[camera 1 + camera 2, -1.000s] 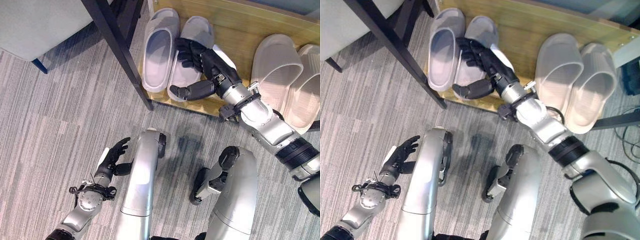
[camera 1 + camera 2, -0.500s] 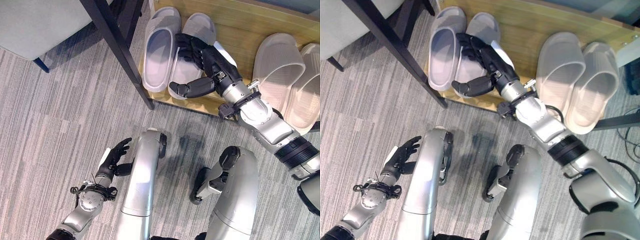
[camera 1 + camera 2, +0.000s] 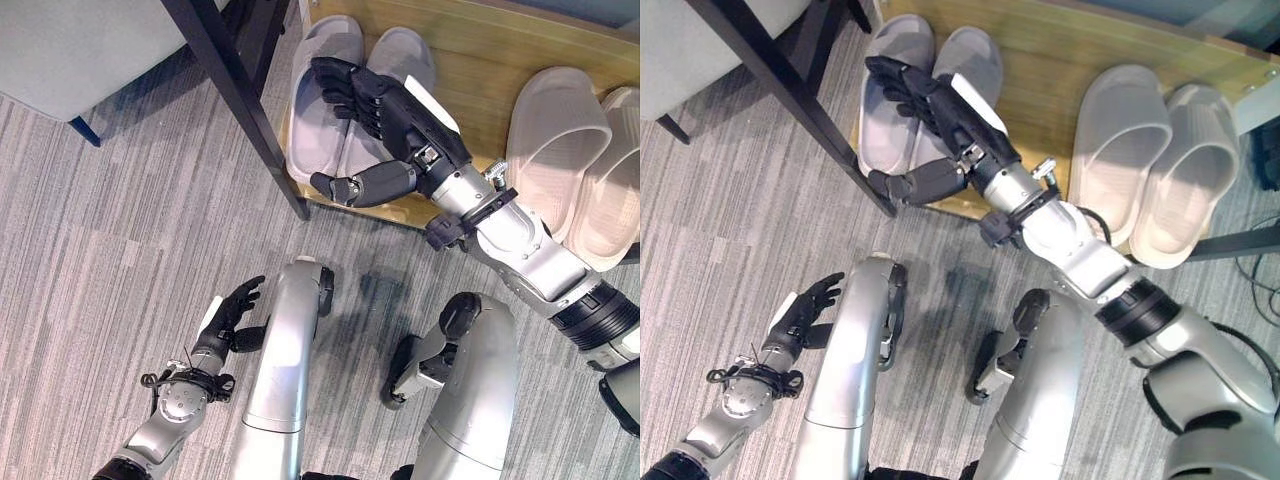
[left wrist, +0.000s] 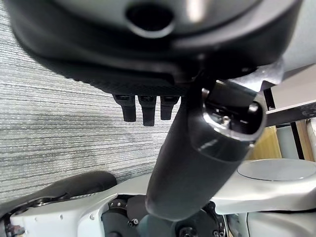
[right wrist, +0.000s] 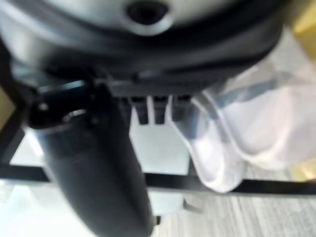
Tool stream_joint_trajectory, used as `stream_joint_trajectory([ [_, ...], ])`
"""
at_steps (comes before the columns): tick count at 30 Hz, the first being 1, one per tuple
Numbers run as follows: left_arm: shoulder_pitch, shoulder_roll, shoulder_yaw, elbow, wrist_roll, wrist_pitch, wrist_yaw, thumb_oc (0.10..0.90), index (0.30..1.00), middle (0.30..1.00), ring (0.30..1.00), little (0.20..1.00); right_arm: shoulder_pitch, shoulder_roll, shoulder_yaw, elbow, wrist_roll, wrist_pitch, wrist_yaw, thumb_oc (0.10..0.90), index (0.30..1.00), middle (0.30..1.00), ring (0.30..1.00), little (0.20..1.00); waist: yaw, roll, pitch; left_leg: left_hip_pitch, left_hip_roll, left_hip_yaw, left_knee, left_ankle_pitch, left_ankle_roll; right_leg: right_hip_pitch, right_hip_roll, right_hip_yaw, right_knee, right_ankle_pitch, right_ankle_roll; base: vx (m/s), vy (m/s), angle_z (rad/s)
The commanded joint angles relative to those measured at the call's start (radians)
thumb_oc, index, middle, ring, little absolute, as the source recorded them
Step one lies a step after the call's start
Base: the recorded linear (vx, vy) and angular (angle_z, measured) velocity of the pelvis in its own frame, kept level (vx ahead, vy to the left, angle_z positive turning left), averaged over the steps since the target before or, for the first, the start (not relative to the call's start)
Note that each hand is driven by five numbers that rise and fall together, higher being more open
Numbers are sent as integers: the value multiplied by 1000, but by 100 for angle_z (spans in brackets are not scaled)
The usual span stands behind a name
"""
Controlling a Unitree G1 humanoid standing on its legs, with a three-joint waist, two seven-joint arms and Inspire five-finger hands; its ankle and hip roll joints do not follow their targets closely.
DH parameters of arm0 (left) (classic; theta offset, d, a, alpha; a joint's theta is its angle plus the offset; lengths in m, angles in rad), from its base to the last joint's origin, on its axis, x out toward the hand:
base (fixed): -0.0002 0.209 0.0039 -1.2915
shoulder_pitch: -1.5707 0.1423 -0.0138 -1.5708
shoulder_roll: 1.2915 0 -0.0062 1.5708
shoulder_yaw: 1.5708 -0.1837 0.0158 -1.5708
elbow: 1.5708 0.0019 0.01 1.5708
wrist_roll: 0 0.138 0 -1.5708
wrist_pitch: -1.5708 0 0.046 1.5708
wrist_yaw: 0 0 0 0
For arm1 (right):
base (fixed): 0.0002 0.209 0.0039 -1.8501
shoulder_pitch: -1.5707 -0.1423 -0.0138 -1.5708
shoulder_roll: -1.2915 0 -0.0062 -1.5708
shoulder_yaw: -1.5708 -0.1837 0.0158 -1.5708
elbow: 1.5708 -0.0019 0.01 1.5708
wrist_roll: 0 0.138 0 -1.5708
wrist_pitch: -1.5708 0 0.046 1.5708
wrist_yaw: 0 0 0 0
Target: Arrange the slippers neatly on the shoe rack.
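Two pale grey slippers lie side by side at the left end of the wooden shoe rack: the left one and the right one. My right hand is open above them, with straight fingers reaching across to the left slipper and the thumb over the rack's front edge. I cannot tell whether it touches them. A grey slipper's edge shows past the fingers in the right wrist view. A beige pair lies at the rack's right end. My left hand hangs open, low over the carpet.
A black table leg slants down just left of the grey slippers and meets the rack's front corner. A grey seat stands at the upper left. Striped grey carpet spreads out in front of the rack.
My right hand has swung left from over the right grey slipper, so its fingers now reach over the left one and its thumb sits further left. The left hand has not moved.
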Motion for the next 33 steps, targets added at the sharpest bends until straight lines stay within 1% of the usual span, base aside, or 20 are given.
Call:
stream_joint_trajectory([
  [1,25,-39,11,-123,10,-79,-19,800,900,900,900,900,-59,-8,-107,-189,37,-122,15,800,900,900,900,900,13,10,-37,12,-28,-13,-37,-123,-27,-42,-5,2,10,68,-53,0,0,0],
  [7,47,-54,46,-128,12,-82,-19,800,900,900,900,900,43,-40,-193,-296,19,-133,35,800,900,900,900,900,-12,9,-37,12,-28,-7,-27,-118,-22,-42,5,9,13,66,-46,0,0,0],
  [8,47,-53,45,-128,12,-82,-19,800,900,900,900,900,49,-41,-197,-300,18,-133,35,800,900,900,900,900,-11,9,-37,12,-28,-6,-27,-117,-21,-42,4,9,13,66,-46,0,0,0],
  [9,57,-57,55,-131,13,-82,-15,800,900,900,900,900,96,-53,-235,-321,-1,-136,29,800,900,900,900,900,-19,9,-37,12,-28,-5,-23,-116,-19,-42,7,12,13,66,-44,0,0,0],
  [10,60,-61,62,-132,16,-83,-11,800,900,900,900,900,118,-54,-248,-326,-11,-139,24,800,900,900,900,900,-24,10,-37,12,-28,-5,-22,-115,-18,-42,10,13,12,66,-43,0,0,0],
  [12,63,-61,67,-137,20,-85,-7,800,900,900,900,900,154,-60,-284,-340,-29,-140,15,800,900,900,900,900,-25,10,-37,12,-27,-5,-20,-114,-17,-42,12,15,12,66,-42,-10,28,-5],
  [13,68,-71,89,-142,17,-90,4,800,900,900,900,900,204,-50,-330,-334,-64,-151,-16,800,900,900,900,900,-38,14,-37,12,-27,-4,-21,-110,-15,-42,17,19,7,68,-41,-9,40,-10],
  [14,68,-68,88,-143,18,-90,4,800,900,900,900,900,211,-48,-336,-339,-67,-150,-18,800,900,900,900,900,-36,13,-37,12,-28,-4,-21,-110,-14,-42,17,19,7,68,-41,2,47,-7],
  [17,67,-87,134,-163,-4,-103,19,800,900,900,900,900,302,-7,-419,-335,-98,-160,-47,800,900,900,900,900,-49,11,-37,12,-33,3,-28,-102,-11,-42,27,26,-3,83,-43,4,9,-2],
  [20,54,-101,192,-177,-13,-115,26,800,900,900,900,900,356,14,-474,-329,-172,-157,-79,800,900,900,900,900,-56,-8,-37,12,-36,27,-77,-84,-9,-42,37,37,-44,106,-49,-5,-14,0],
  [22,19,-106,230,-181,-10,-123,30,800,900,900,900,900,351,16,-501,-322,-210,-157,-97,800,900,900,900,900,-56,-32,-37,12,-36,50,-166,-59,-10,-41,41,45,-124,135,-53,-53,-40,2],
  [23,16,-106,231,-180,-10,-123,30,800,900,900,900,900,348,17,-501,-322,-212,-157,-98,800,900,900,900,900,-58,-34,-37,12,-38,52,-176,-51,-10,-41,40,45,-132,140,-53,-104,-18,1],
  [24,-16,-109,250,-176,-6,-128,30,800,900,900,900,900,330,20,-518,-311,-228,-159,-108,800,900,900,900,900,-58,-42,-37,12,-41,54,-244,-22,-12,-34,41,40,-200,163,-52,-156,7,-3],
  [25,-45,-116,265,-174,-8,-132,28,800,900,900,900,900,315,22,-531,-303,-249,-158,-115,800,900,900,900,900,-56,-42,-37,12,-49,50,-312,13,-13,-20,38,21,-273,181,-48,-225,26,-1],
  [27,-105,-128,286,-166,-15,-138,21,800,900,900,900,900,282,32,-564,-290,-278,-153,-124,800,900,900,900,900,-54,-35,-37,12,-66,23,-433,85,-13,5,35,-17,-409,220,-41,-256,45,-1],
  [28,-143,-140,301,-153,-22,-142,12,800,900,900,900,900,260,38,-585,-277,-303,-152,-126,800,900,900,900,900,-53,-32,-37,12,-78,2,-512,133,-10,13,32,-40,-487,240,-32,-200,32,3],
  [29,-145,-140,301,-152,-22,-143,12,800,900,900,900,900,258,37,-584,-276,-303,-153,-126,800,900,900,900,900,-54,-29,-37,12,-80,-1,-516,138,-10,15,30,-44,-492,244,-32,-189,13,11],
  [31,-170,-151,310,-138,-30,-141,-2,800,900,900,900,900,263,48,-606,-260,-321,-146,-121,800,900,900,900,900,-60,-26,-38,12,-87,-14,-595,196,-6,23,17,-69,-568,280,-23,-159,-12,11],
  [32,-181,-156,308,-131,-31,-139,-12,800,900,900,900,900,266,53,-608,-249,-347,-144,-128,800,900,900,900,900,-61,-24,-41,12,-87,-21,-635,227,-10,35,16,-85,-615,298,-24,-185,-32,5],
  [33,-174,-165,306,-122,-29,-139,-24,800,900,900,900,900,305,61,-606,-236,-393,-134,-127,800,900,900,900,900,-66,-25,-94,12,-85,-32,-709,263,-14,45,17,-109,-696,319,-19,-172,-50,11],
])
